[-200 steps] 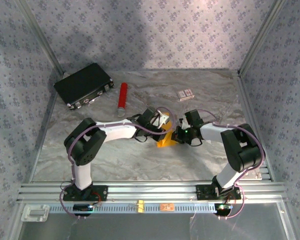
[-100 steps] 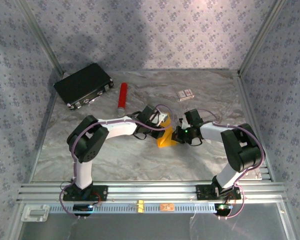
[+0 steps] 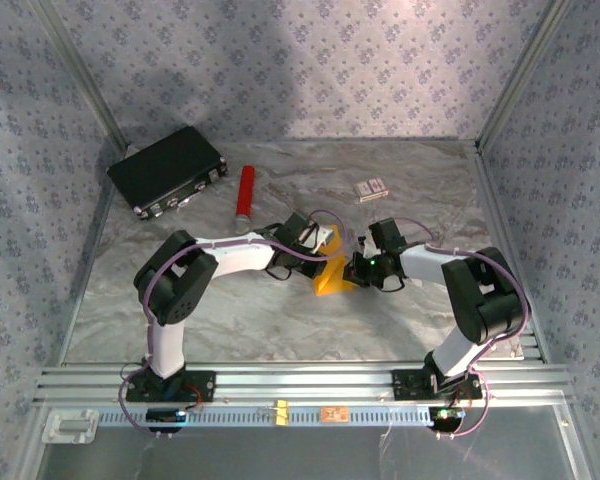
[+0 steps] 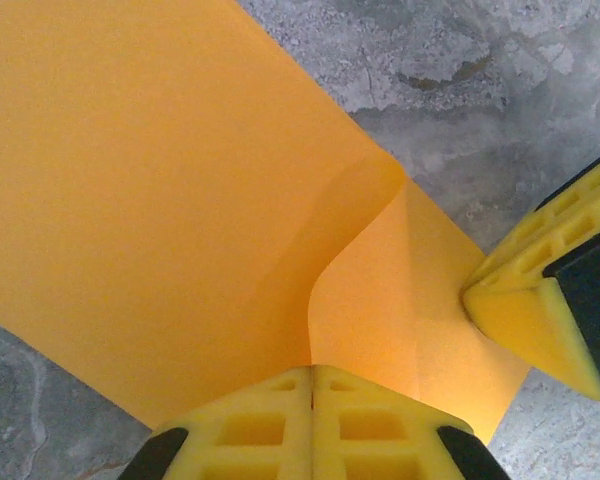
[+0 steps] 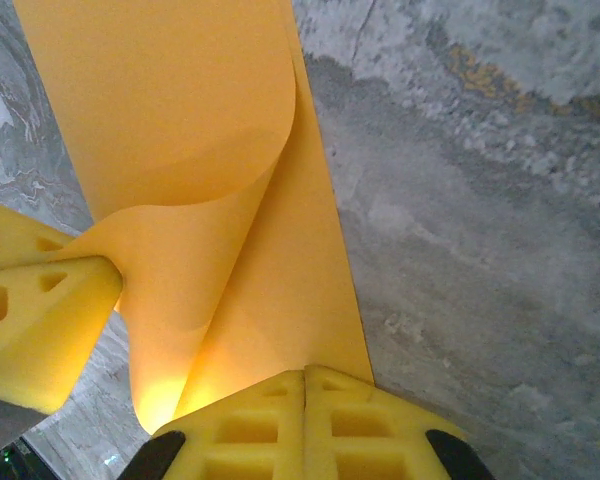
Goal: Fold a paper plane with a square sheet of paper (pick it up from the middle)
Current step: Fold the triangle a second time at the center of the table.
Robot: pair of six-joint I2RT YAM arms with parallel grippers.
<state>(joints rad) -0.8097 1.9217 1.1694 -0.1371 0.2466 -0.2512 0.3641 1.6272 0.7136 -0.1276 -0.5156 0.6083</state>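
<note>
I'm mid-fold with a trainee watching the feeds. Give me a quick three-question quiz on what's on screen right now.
1. True or false: the left gripper is shut on the square sheet of paper.
2. Which thing lies at the far left corner of the table? A) the black case B) the red cylinder C) the white-and-red box
3. Short answer: where the left gripper pinches it, does the sheet lie flat or curl over on itself?

Key: 1 true. 2 A. 3 It curls over on itself, held between the two grippers.
</note>
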